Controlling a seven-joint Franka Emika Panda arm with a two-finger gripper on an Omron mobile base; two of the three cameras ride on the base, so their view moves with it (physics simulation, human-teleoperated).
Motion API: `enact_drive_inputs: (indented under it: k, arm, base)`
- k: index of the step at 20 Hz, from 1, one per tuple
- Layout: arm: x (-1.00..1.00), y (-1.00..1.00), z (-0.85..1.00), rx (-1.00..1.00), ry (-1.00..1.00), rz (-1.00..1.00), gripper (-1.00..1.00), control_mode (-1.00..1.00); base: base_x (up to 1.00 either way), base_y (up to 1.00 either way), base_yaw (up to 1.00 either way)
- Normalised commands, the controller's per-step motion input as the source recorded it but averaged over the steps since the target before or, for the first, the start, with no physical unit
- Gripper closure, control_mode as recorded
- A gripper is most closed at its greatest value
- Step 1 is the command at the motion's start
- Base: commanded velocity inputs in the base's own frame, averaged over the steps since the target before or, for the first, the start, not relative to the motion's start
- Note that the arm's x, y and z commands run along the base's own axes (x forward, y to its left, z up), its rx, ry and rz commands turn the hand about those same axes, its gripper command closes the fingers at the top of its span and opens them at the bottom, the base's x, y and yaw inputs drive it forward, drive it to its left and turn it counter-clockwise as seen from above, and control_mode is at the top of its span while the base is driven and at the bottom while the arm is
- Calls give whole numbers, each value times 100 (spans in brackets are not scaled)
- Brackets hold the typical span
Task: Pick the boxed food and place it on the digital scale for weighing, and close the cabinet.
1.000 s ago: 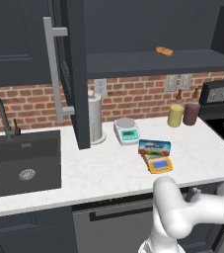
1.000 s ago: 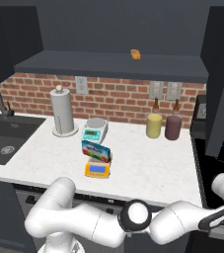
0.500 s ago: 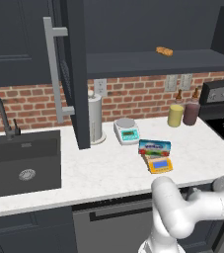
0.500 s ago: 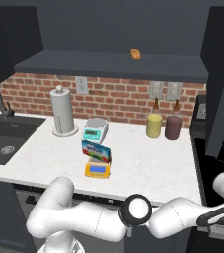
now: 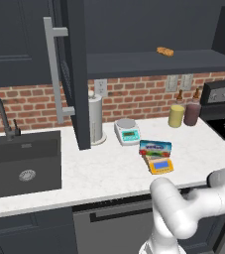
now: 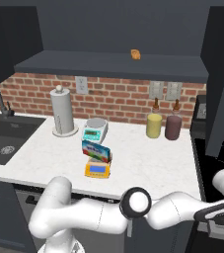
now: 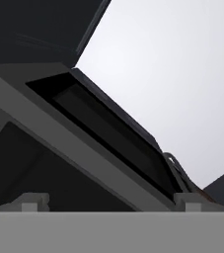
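The flat blue carton of boxed food (image 5: 155, 147) is seen leaning upright on the back of the small orange-yellow wedge-shaped digital scale (image 5: 160, 165), on the white marble counter (image 5: 104, 173); in the right base view the carton (image 6: 95, 151) stands just behind the scale (image 6: 97, 169) and touches it, so the first part of the task is judged done or nearly so, though whether the carton rests squarely on the grey platform cannot be told. The dark charcoal upper wall cabinet (image 5: 148, 30) is left open: its two doors stand swung outward with the long silver bar handle (image 5: 52, 69) facing the room, and a small orange snack (image 5: 165, 50) lies on the shelf. Closing both doors is what remains. The gripper (image 7: 108, 200) is held off to the right, by the stove, its two fingertips (image 7: 29, 201) spread wide apart with nothing between them, pointed at dark panelling. A white-and-teal scale (image 5: 127, 131) and a paper-towel roll (image 5: 95, 118) stand by, untouched.
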Motion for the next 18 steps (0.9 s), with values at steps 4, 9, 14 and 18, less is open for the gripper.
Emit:
enact_drive_inputs:
  k: [4,9,14,18]
  arm:
    - [0,-22,0,0,-6,0,-100,-100]
    - [0,-11,0,0,-5,0,-100,-100]
    - [0,-22,-1,0,-5,0,-100,-100]
    - [0,-15,-4,0,-7,0,-100,-100]
  base:
    - [0,0,0]
    - [0,0,0]
    - [0,0,0]
    - [0,0,0]
